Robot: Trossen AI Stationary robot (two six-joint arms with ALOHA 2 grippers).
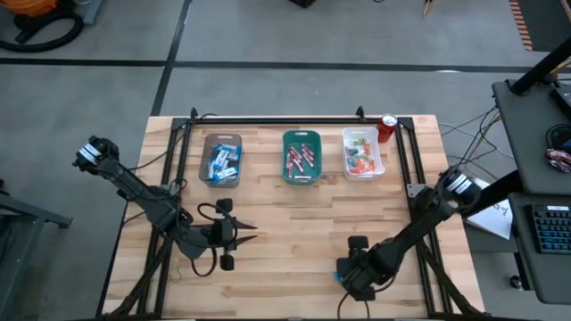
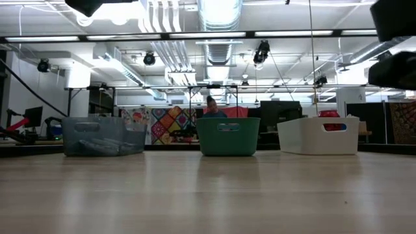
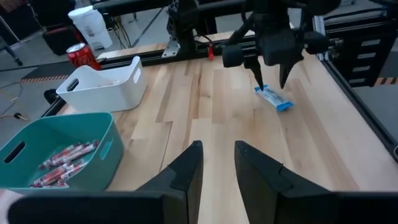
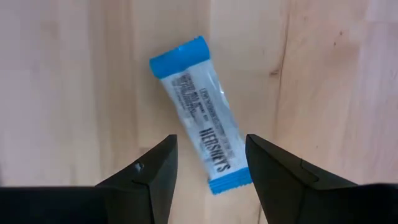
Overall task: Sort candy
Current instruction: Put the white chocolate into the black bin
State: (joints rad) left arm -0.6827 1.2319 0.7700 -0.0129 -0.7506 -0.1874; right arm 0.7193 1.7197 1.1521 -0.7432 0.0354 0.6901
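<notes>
Step in hand: pickup of a loose candy bar (image 4: 202,115), blue-and-white wrapper, lying flat on the table (image 1: 294,223) near the front edge. Right claw (image 4: 208,165) hangs straight over it, fingers spread, one each side of the bar's lower end, not yet touching by the look of it. The bar lies at a slant between the fingers, so it isn't square to the grip.

Left claw (image 3: 217,165) waits well off to the side, high over the wood, pointing toward the right one; fingers sit close w/ a narrow gap, nothing between them.

Far side of the table from both claws: three trays in a row. Grey tray (image 1: 221,159) holds more blue-and-white bars, teal tray (image 1: 302,155) has red sticks, white tray (image 1: 362,152) has mixed small pieces. Red can (image 1: 387,127) stands just beside the white one.

Next move, as I judge it: drop a bit, maybe twist the wrist to match the slant, pinch across the bar's narrow width, lift, carry to the grey tray. Risk: thin wrapper slipping or getting pushed flat instead of gripped.
</notes>
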